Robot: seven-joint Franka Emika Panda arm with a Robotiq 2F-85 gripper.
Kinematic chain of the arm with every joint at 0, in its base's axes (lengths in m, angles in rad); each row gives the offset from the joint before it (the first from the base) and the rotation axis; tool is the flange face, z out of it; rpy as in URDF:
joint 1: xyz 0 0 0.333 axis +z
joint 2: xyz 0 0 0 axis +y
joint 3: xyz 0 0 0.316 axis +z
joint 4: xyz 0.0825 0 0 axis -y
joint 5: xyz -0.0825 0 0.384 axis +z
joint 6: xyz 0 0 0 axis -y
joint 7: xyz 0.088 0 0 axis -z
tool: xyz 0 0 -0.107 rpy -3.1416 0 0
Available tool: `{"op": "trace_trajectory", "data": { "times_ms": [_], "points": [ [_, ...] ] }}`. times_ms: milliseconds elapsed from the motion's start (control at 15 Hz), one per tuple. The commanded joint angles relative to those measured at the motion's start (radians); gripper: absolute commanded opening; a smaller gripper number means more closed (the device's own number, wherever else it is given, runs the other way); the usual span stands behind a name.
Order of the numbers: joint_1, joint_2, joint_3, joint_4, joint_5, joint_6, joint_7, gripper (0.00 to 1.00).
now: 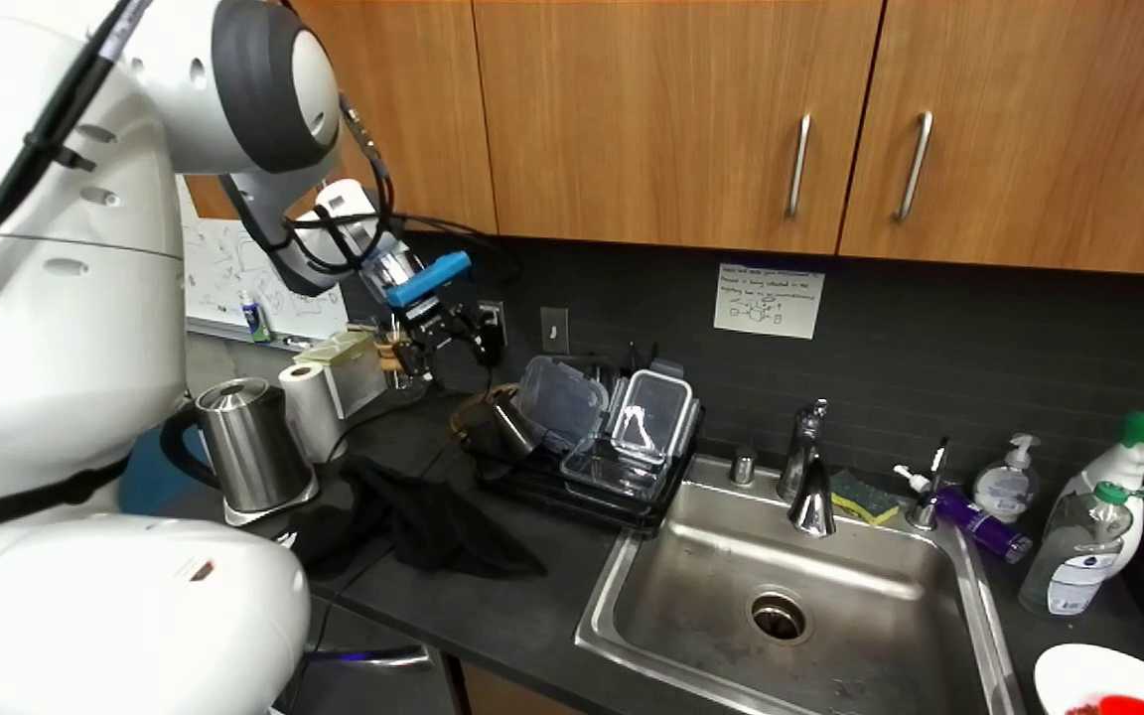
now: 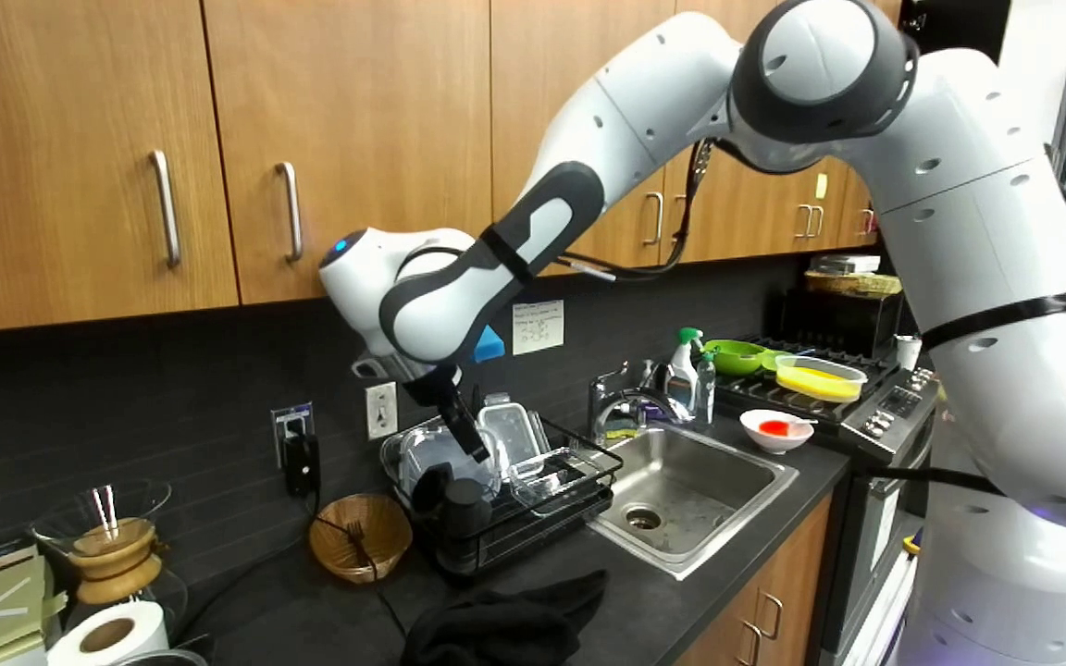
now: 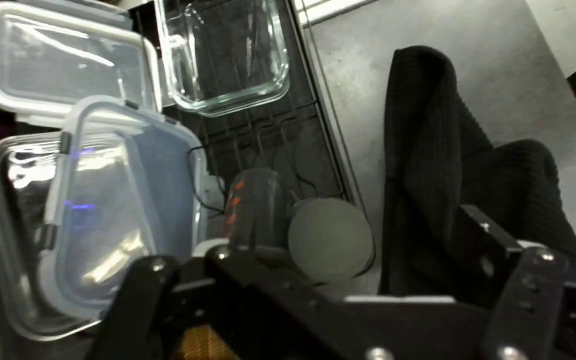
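One claw [image 3: 353, 242] stands spread across the wrist view's bottom; one black cloth [image 3: 423, 160] lies right, one round gray vessel [image 3: 330, 237] lower center, one glass container [image 3: 225, 60] top center.

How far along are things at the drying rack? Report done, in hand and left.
Looks done: the glass container and clear lids sit in the drying rack, though who put them there doesn't show. In hand: nothing; the gripper hangs open above the counter. Left, as I judge it: the black cloth lies crumpled near the rack, so any folding or moving of it may remain.
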Motion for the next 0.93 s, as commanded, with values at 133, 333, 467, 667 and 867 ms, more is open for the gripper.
{"op": "trace_trajectory", "data": {
  "times_ms": [133,333,467,667,867],
  "points": [
    [0.002,-0.185,-0.007,-0.137,-0.050,0.227,0.095,1.00],
    [0.003,-0.114,-0.007,-0.098,-0.013,0.212,0.066,1.00],
    [0.003,-0.119,-0.007,-0.106,-0.014,0.219,0.069,1.00],
    [0.003,-0.122,-0.007,-0.110,-0.014,0.222,0.070,1.00],
    [0.003,-0.123,-0.007,-0.111,-0.014,0.223,0.072,1.00]
  ]
}}
